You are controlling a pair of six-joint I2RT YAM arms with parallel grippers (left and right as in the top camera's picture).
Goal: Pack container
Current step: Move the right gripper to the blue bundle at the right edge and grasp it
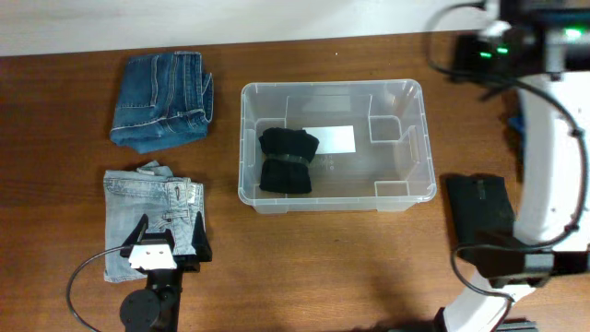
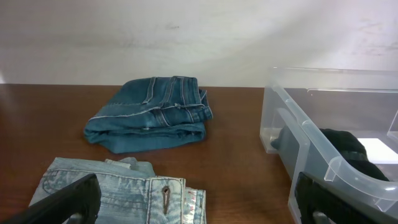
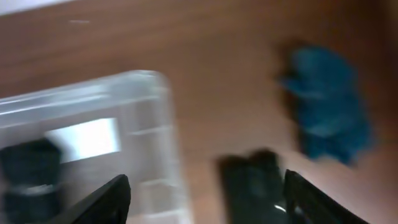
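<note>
Clear, see-through plastic forms the rectangular container [image 1: 332, 143], which sits on the brown wooden table [image 1: 369, 267] near its middle, long side running left to right in the overhead view. On the container's base lie a white label [image 1: 329, 139] and, at the label's left end, a black folded garment [image 1: 288, 161] that partly overlaps it.

To the left of the container, toward its far corner, lies a dark blue folded pair of jeans [image 1: 161, 112]. Left of the container's near corner lies a pale blue folded pair of jeans [image 1: 147, 207]. The left gripper [image 1: 169, 226] hangs over that pale pair, its two black fingers spread wide with nothing between them.

Just to the right of the container rests a second black folded garment [image 1: 479, 212]. The right gripper [image 3: 205, 186] is above that spot, fingers set well apart and empty; its view is blurred. Farther right of the container lies a crumpled blue cloth [image 3: 326, 109].
</note>
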